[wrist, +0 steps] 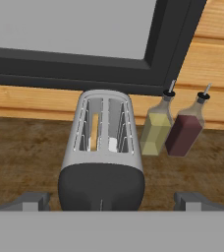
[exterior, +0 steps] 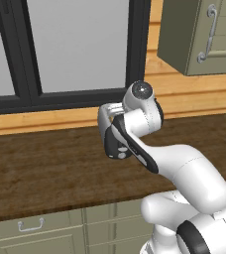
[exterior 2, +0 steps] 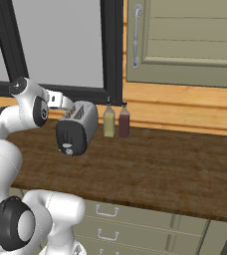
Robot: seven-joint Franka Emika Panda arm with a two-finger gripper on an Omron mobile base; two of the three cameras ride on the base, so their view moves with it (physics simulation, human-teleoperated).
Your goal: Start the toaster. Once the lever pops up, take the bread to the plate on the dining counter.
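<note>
one toaster (wrist: 102, 147) with two slots, one bread (wrist: 94, 132) slice inside; two bottles (wrist: 170, 128) beside it; gripper (wrist: 111, 201) spread wide.

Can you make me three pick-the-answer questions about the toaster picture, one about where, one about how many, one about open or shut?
1. The toaster stands:
A. on the wooden worktop by the window
B. inside a drawer
C. on the floor

2. How many bottles stand beside it?
A. none
B. two
C. five

3. The gripper is:
A. shut on the bread
B. shut on a bottle
C. open

Answers: 1 A, it sits on wood below the window. 2 B, one yellowish, one dark red. 3 C, both tips stand wide apart, holding nothing.
</note>
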